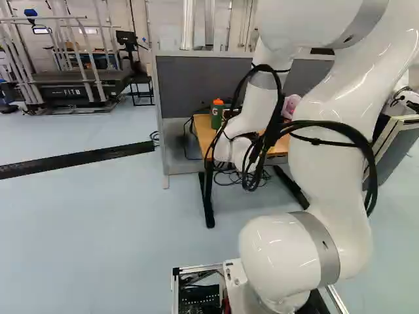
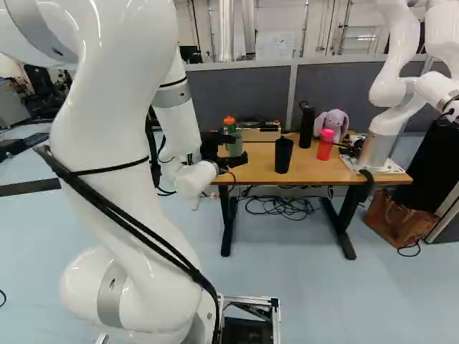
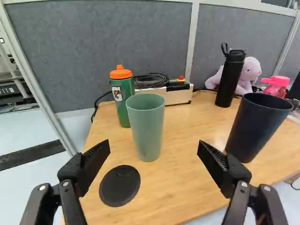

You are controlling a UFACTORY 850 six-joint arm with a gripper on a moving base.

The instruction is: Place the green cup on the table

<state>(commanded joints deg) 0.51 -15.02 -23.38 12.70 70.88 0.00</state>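
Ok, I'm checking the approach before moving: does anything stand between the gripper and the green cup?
Nothing visible stands between the open gripper and the green cup ahead; the orange-capped bottle stands beyond the cup, out of the way.

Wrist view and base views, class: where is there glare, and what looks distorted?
Wrist view: pale sheen on the table beside the navy cup, which leans outward, probably lens stretch, as it looks upright in the right base view; both base views: bright highlights on the arm.
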